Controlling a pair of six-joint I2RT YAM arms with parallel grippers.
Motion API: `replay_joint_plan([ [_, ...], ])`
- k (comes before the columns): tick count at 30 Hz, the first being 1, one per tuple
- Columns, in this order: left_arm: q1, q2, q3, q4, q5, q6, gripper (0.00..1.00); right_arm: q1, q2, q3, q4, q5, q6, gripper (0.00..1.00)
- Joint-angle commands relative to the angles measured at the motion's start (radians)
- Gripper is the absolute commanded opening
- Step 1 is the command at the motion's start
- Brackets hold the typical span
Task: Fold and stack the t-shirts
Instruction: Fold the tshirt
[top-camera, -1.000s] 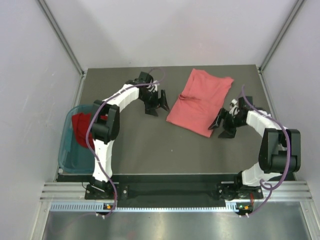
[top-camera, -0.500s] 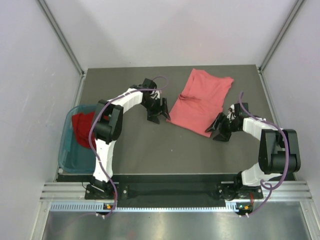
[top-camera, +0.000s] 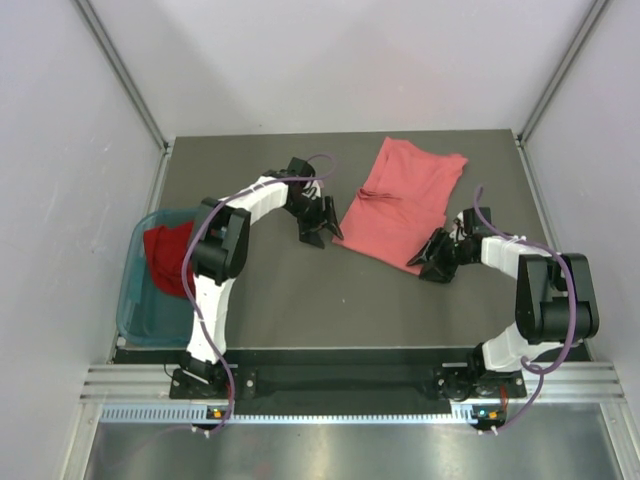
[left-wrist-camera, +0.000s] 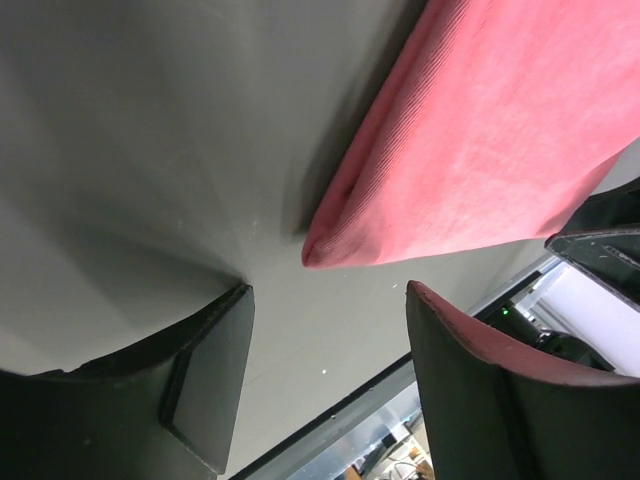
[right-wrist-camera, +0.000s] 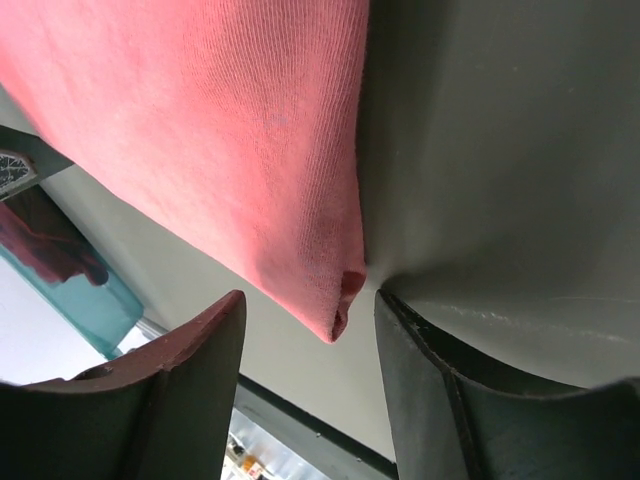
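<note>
Your left pincer (top-camera: 316, 224) and right pincer (top-camera: 432, 262) are standing open, each poised at a near corner of the salmon-pink t-shirt (top-camera: 400, 200) lying on the counter (top-camera: 300, 300). Catching only 1 layer, you are risking a crooked fold.

1. Surface (top-camera: 300, 310): dark grey, matte, rectangular; fills the middle of the top view.
2. Basket (top-camera: 127, 290): teal translucent plastic, rounded corners; sits at the left edge of the surface.
3. Walls (top-camera: 330, 60): plain, pale, on three sides.
4. Frame struts (top-camera: 125, 75): silver metal, running diagonally at the back corners.
5. Rail (top-camera: 350, 383): ribbed aluminium, along the near edge.
</note>
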Motion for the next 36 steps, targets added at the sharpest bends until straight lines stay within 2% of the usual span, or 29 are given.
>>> replay_joint_plan([
  [1, -0.016, 0.047, 0.022, 0.035, -0.028, -0.017, 0.67, 0.011, 0.021, 0.006, 0.035, 0.036, 0.007, 0.55],
  [5, -0.024, 0.051, 0.011, 0.065, -0.034, -0.052, 0.62, 0.014, 0.021, 0.006, 0.036, 0.042, 0.011, 0.54],
  [12, -0.027, 0.076, -0.001, 0.17, -0.016, -0.109, 0.48, 0.018, 0.033, 0.003, 0.053, 0.062, 0.025, 0.5],
  [16, -0.027, 0.09, 0.024, 0.157, -0.028, -0.083, 0.23, 0.028, 0.041, 0.004, 0.063, 0.063, 0.031, 0.38],
  [17, -0.027, 0.093, 0.027, 0.144, -0.039, -0.064, 0.09, 0.029, 0.044, 0.006, 0.06, 0.063, 0.031, 0.36],
  [18, -0.027, 0.091, 0.028, 0.135, -0.052, -0.052, 0.0, 0.032, 0.044, 0.007, 0.059, 0.063, 0.031, 0.33],
  [21, -0.027, 0.07, 0.007, 0.096, -0.095, -0.007, 0.0, 0.041, 0.053, 0.004, 0.053, 0.062, 0.013, 0.09],
  [23, -0.027, 0.029, -0.027, 0.088, -0.12, 0.015, 0.0, 0.055, 0.056, 0.009, 0.026, 0.062, -0.021, 0.01],
  [26, -0.03, -0.063, -0.154, 0.091, -0.146, 0.031, 0.0, 0.083, 0.05, 0.009, -0.023, 0.066, -0.102, 0.0],
  [29, -0.043, -0.195, -0.342, 0.127, -0.163, 0.036, 0.0, 0.107, 0.007, -0.023, -0.106, 0.111, -0.181, 0.0],
  [30, -0.052, -0.235, -0.451, 0.14, -0.164, 0.028, 0.0, 0.109, -0.01, -0.034, -0.141, 0.12, -0.197, 0.0],
  [33, -0.079, -0.378, -0.644, 0.176, -0.184, -0.024, 0.0, 0.11, -0.1, -0.086, -0.204, 0.142, -0.239, 0.0],
  [36, -0.119, -0.481, -0.783, 0.203, -0.197, -0.081, 0.0, 0.121, -0.154, -0.126, -0.243, 0.132, -0.252, 0.01],
])
